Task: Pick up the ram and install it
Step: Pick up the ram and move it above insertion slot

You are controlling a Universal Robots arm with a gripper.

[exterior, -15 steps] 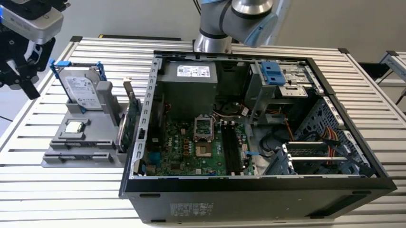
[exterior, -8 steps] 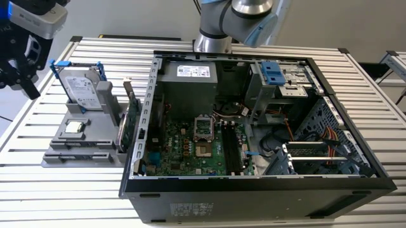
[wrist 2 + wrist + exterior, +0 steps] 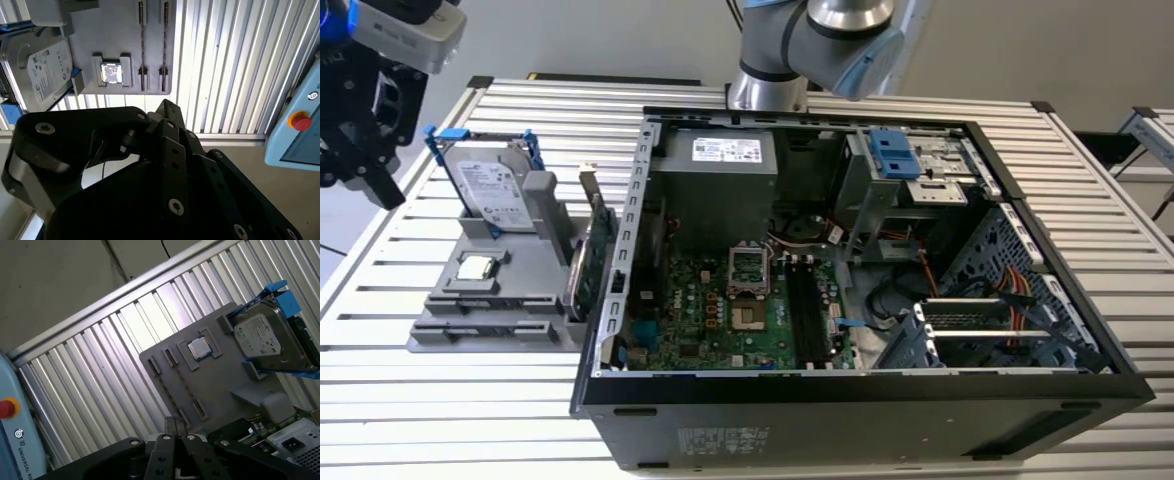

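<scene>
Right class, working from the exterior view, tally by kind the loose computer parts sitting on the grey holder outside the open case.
hard drive: 1
processor chip: 1
green card: 1
Total: 3

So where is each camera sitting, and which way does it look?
Exterior view: off the arm, high up, looking down into the open black computer case on the slatted metal table; the silver-and-blue arm shows.
First wrist view: on the arm, looking past the black gripper at the flat grey parts tray.
Second wrist view: likewise, over the gripper onto that tray.
All three share the silver hard drive with blue clips.
</scene>
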